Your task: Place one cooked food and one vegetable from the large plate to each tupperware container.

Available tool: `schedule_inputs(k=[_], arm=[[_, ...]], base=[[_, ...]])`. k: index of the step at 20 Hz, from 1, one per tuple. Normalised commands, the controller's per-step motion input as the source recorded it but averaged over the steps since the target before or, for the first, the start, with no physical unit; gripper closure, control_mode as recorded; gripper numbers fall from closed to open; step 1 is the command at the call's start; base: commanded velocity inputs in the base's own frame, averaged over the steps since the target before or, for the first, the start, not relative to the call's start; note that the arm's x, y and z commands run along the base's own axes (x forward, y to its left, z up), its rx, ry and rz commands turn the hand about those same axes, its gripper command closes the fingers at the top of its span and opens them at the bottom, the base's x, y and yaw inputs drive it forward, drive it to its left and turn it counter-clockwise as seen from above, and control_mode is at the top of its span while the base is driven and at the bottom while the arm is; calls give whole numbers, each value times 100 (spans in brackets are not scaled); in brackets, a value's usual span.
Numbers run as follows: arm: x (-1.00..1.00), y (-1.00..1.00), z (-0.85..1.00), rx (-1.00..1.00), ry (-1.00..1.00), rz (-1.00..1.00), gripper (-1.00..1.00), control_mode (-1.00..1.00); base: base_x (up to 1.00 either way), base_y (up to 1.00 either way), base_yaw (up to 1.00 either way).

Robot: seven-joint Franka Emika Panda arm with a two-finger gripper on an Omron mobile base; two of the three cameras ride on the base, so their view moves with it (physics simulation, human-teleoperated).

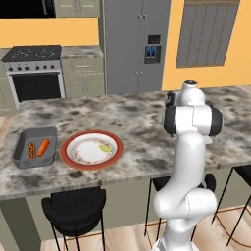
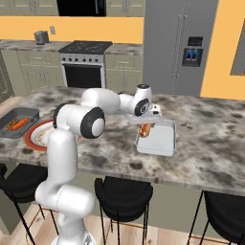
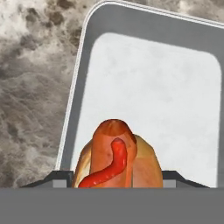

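My gripper (image 2: 145,127) is shut on a hot dog (image 3: 114,155), a sausage in a bun with a red sauce line, and holds it just above the left end of the pale grey-white tub (image 3: 148,92). That tub (image 2: 160,141) lies on the marble counter and has nothing else in it. The dark grey tub (image 1: 22,152) holds another hot dog (image 1: 32,150) and a carrot (image 1: 43,146). Beside it sits the large red-rimmed plate (image 1: 78,162) with one yellow-green vegetable (image 1: 105,147) on its right side. In the right base view my arm covers part of the plate (image 2: 34,135).
The marble island counter (image 1: 142,127) has its front edge toward me, with black stools (image 1: 74,206) below it. A stove (image 1: 34,73) and a grey fridge (image 1: 135,44) stand along the far wall.
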Motion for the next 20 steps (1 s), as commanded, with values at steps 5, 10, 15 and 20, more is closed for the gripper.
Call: schedule_inputs(k=[5,10,15,20], arm=[[0,-53,-5,2,10,2,100,-100],[5,-51,-18,0,5,0,100,-100],[0,-29,-17,0,0,0,100,-100],[0,0,0,0,0,0,-100,-100]], base=[[0,0,0],[0,0,0],[0,0,0],[0,0,0]])
